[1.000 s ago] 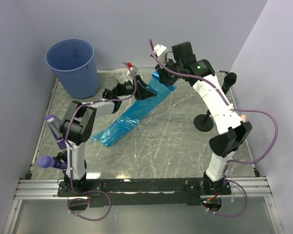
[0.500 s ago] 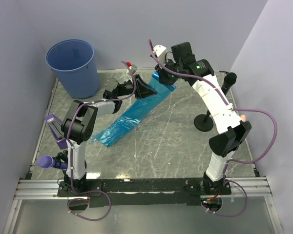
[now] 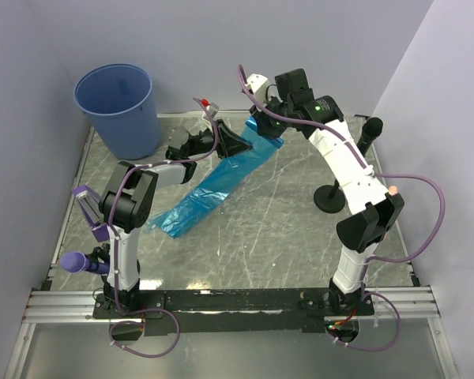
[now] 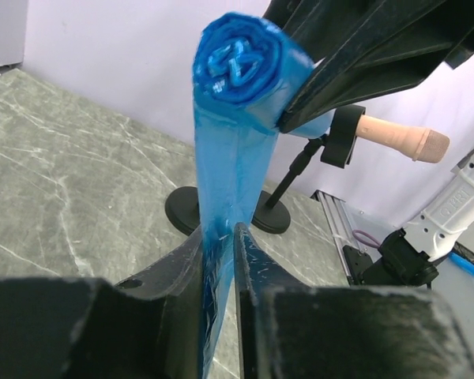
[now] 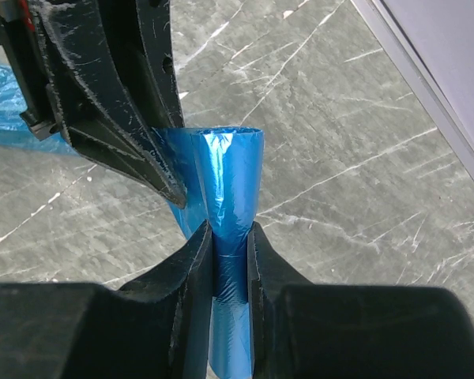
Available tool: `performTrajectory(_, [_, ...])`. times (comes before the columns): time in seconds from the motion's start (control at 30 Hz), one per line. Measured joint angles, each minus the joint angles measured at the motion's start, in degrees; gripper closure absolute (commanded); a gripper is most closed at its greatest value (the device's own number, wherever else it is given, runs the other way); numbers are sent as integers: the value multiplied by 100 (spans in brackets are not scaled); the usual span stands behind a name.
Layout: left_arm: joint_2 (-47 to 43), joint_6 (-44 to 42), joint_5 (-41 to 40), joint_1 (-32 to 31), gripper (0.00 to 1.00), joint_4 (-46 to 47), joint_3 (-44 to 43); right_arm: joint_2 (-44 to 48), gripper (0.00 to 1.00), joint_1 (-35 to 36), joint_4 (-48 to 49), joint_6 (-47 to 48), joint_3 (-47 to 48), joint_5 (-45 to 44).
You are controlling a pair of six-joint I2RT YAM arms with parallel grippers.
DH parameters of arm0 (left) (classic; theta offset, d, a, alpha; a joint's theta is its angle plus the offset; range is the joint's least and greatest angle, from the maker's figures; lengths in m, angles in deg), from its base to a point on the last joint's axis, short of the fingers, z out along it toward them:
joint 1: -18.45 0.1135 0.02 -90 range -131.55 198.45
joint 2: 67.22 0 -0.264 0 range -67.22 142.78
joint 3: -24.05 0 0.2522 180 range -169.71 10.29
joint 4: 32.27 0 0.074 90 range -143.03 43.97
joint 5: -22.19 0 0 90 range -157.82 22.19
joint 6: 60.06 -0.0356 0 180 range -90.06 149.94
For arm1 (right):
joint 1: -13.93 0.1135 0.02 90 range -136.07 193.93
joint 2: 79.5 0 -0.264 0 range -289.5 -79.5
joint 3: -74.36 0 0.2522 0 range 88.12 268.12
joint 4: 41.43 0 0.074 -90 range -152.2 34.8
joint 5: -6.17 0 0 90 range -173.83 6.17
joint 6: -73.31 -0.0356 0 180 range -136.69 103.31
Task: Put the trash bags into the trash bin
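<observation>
Left hand (image 4: 220, 245) closing on bag (image 4: 231, 142) — stand (image 4: 270, 220) beyond.

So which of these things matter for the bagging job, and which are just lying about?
Job: trash bin; trash bag roll, in right gripper; unrolled strip, between left gripper's still-open fingers.
Lying about: black stand; purple-handled tool.

Tabletop (image 3: 284, 237): grey marble pattern with white veins, metal strip along its edges. Pale lilac-grey walls (image 3: 189, 39) on three sides, plain, meeting at back corners. Aluminium rail (image 3: 63, 304) across the near edge. Light even, soft shadows
</observation>
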Motion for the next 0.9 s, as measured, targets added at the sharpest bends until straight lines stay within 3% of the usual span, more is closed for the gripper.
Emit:
performTrajectory(0.23, [0,50,105,0,74,22,0,-90,100,0,-2,-2,22,-4])
performTrajectory(0.9, [2,50,155,-7,80,17,0,-111,100,-2,4,-9,120,-17])
